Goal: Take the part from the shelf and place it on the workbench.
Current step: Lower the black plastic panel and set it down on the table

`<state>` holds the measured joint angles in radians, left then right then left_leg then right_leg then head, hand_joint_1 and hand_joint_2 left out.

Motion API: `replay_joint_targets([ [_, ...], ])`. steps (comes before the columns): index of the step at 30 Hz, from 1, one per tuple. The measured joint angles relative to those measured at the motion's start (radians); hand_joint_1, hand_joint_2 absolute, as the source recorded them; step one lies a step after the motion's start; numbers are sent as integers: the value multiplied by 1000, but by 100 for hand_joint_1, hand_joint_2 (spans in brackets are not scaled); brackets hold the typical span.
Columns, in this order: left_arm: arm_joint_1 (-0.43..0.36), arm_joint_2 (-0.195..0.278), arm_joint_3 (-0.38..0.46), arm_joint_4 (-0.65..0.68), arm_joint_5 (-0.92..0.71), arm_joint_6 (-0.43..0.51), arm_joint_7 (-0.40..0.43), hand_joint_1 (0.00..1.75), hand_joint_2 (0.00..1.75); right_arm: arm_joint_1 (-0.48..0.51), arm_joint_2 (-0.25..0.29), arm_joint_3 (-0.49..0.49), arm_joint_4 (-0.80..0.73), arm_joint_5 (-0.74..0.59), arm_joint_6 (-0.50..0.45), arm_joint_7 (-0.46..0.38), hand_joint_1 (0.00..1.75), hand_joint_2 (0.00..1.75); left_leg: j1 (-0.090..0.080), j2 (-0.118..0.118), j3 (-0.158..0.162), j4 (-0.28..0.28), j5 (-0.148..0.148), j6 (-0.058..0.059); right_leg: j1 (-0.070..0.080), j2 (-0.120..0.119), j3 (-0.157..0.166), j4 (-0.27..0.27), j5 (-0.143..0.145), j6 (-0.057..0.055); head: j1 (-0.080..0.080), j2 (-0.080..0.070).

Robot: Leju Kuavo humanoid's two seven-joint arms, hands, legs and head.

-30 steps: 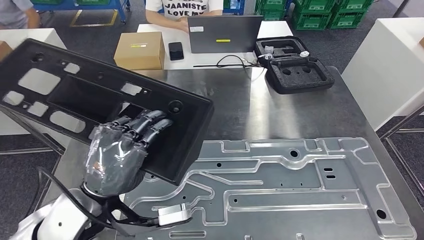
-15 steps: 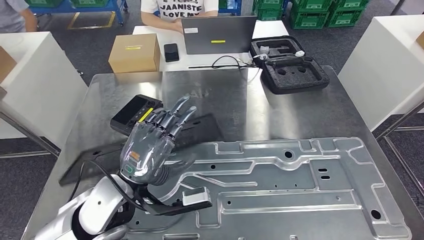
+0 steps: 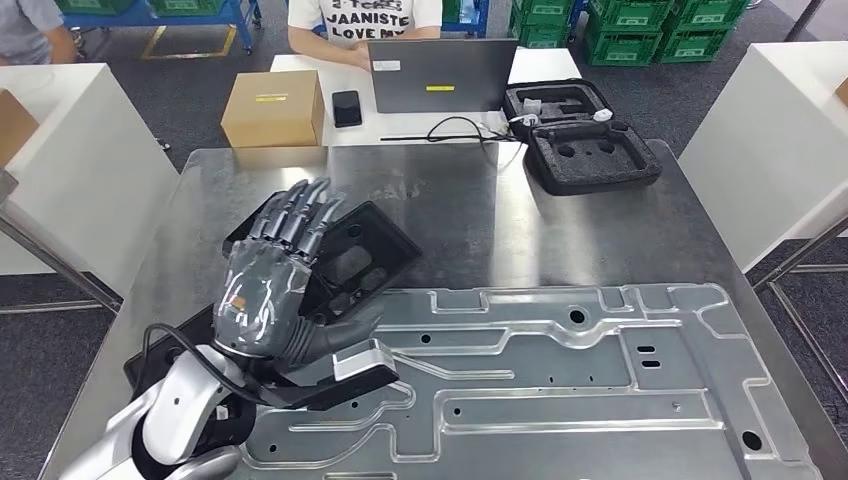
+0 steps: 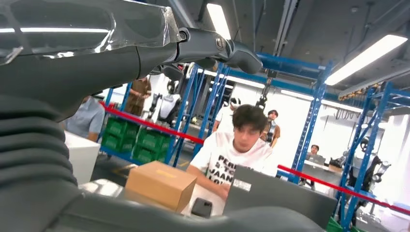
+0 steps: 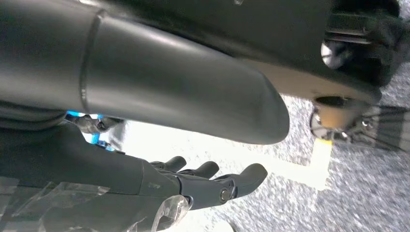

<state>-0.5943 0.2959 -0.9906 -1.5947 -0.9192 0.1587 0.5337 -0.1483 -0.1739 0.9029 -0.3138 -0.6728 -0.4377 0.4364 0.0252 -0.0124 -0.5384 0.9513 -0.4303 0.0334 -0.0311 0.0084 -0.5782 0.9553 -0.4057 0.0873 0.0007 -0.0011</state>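
Left arm rose from the near left corner of the workbench, its hand raised with fingers spread and extended, holding nothing; right hand hung with fingers loosely extended, also holding nothing

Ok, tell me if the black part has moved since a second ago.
Yes. The black part has come down from mid-air onto the workbench, lying beside the grey metal panel, under the left hand.

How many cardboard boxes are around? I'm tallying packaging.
3: one cardboard box on the white table beside the phone; another box's corner at the left edge; another's at the right edge. Others may be hidden.
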Motion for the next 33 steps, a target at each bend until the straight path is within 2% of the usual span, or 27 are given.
replay_joint_targets([
  [3, 9, 32, 25, -39, -13, 14, 19, 0, 0, 4, -2, 0, 2, -8, -2, 0, 0, 0, -1, -1, 0, -2, 1, -13, 6, 2, -5, 5, -1, -26, -1, 0],
  [5, 17, 59, 45, -76, -27, 18, 37, 0, 0, 8, -3, -1, 3, -13, -4, 0, 0, 0, 4, 2, -11, 27, -24, -19, 7, 0, -7, 4, 1, -43, -1, 0],
  [6, 21, 73, 57, -95, -31, 19, 44, 0, 0, 10, -5, -2, 3, -15, -4, 0, 0, 0, 4, 3, -29, 71, -53, -21, 7, -2, -7, 3, 3, -50, -2, 0],
  [8, 30, 98, 76, -128, -33, 20, 54, 0, 0, 17, -7, -2, 4, -21, -6, 0, 0, 0, 1, 6, -89, 216, -131, -22, 11, -4, -11, 3, 6, -60, -2, 0],
  [9, 37, 111, 83, -143, -34, 18, 60, 0, 0, 21, -7, -3, 4, -24, -7, 0, 0, 0, -1, 6, -117, 281, -159, -21, 14, -4, -14, 3, 8, -63, -2, 0],
  [10, 44, 123, 91, -159, -35, 16, 66, 0, 0, 24, -8, -3, 4, -28, -8, 0, 0, 0, -3, 6, -131, 318, -171, -19, 16, -4, -17, 3, 10, -67, -3, 0],
  [11, 50, 135, 98, -174, -36, 13, 71, 0, 0, 27, -8, -4, 4, -32, -9, 0, 0, 0, -5, 6, -124, 314, -165, -16, 18, -3, -20, 3, 13, -69, -3, 0],
  [12, 54, 146, 105, -187, -37, 11, 76, 0, 0, 30, -9, -4, 5, -35, -10, 0, 0, 0, -8, 6, -98, 270, -143, -11, 20, -4, -22, 3, 15, -71, -3, 0],
  [14, 61, 169, 122, -217, -39, 8, 86, 0, 0, 33, -10, -5, 5, -40, -10, 0, 0, 0, -15, 6, -7, 112, -86, 7, 23, -3, -23, 3, 21, -69, -3, 0],
  [16, 71, 193, 142, -250, -38, 9, 97, 0, 0, 37, -10, -5, 6, -45, -10, 0, 0, 0, -23, 6, 47, 8, -49, 18, 25, -3, -24, 3, 28, -62, -3, 0],
  [19, 95, 224, 173, -294, -30, 16, 107, 0, 0, 43, -15, -6, 9, -51, -11, 0, 0, 0, -28, 5, 45, -7, -31, 22, 22, -3, -25, -3, 39, -43, -5, 0],
  [20, 103, 231, 183, -307, -27, 20, 108, 0, 0, 44, -16, -6, 10, -53, -11, 0, 0, 0, -25, 5, 41, -10, -21, 26, 21, -3, -30, 4, 29, -38, -4, 0],
  [21, 111, 238, 193, -320, -26, 24, 109, 0, 0, 45, -18, -6, 10, -55, -12, 0, 0, 0, -22, 6, 36, -14, -12, 31, 21, -3, -40, 25, 6, -33, -3, 0],
  [22, 120, 244, 203, -332, -24, 29, 111, 0, 0, 45, -19, -7, 11, -58, -13, 0, 0, 0, -18, 7, 30, -16, -3, 36, 20, -3, -57, 66, -31, -29, -1, 0],
  [24, 140, 257, 226, -357, -23, 40, 114, 0, 0, 46, -19, -8, 11, -62, -14, 0, 0, 0, -19, 8, 13, -16, 10, 41, 17, -4, -103, 213, -127, -21, 1, 0],
  [25, 150, 263, 236, -367, -23, 47, 114, 0, 0, 47, -19, -8, 12, -63, -14, 0, 0, 0, -19, 9, 4, -15, 15, 40, 16, -4, -119, 277, -159, -18, 1, 0],
  [26, 160, 268, 245, -377, -24, 55, 114, 0, 0, 47, -19, -8, 12, -65, -14, 0, 0, 0, -19, 9, -3, -15, 20, 40, 16, -4, -122, 316, -174, -15, 1, 0],
  [27, 168, 272, 254, -386, -26, 63, 113, 0, 0, 47, -20, -8, 12, -66, -14, 0, 0, 0, -19, 9, -9, -14, 25, 38, 16, -4, -100, 305, -165, -15, 1, 0],
  [28, 175, 276, 264, -396, -28, 72, 113, 0, 0, 47, -20, -9, 13, -67, -14, 0, 0, 0, -19, 8, -14, -13, 29, 36, 15, -4, -53, 243, -140, -15, 1, 0],
  [30, 187, 285, 284, -415, -33, 86, 110, 0, 0, 46, -23, -11, 13, -68, -14, 0, 0, 0, -19, 8, -20, -8, 35, 29, 17, -5, 62, 70, -92, -21, 1, 0],
  [31, 190, 289, 294, -425, -36, 92, 109, 0, 0, 46, -25, -12, 13, -69, -14, 0, 0, 0, -19, 8, -22, -7, 38, 24, 19, -4, 100, 9, -76, -26, 1, 0],
  [32, 194, 294, 303, -432, -39, 97, 108, 0, 0, 45, -25, -12, 13, -69, -15, 0, 0, 0, -20, 8, -24, -5, 41, 19, 22, -3, 114, -18, -72, -31, 1, 0],
  [33, 199, 298, 311, -440, -42, 101, 107, 0, 0, 44, -26, -12, 14, -69, -15, -1, 0, 0, -20, 8, -26, -5, 46, 12, 25, -2, 113, -22, -70, -37, 1, 0],
])
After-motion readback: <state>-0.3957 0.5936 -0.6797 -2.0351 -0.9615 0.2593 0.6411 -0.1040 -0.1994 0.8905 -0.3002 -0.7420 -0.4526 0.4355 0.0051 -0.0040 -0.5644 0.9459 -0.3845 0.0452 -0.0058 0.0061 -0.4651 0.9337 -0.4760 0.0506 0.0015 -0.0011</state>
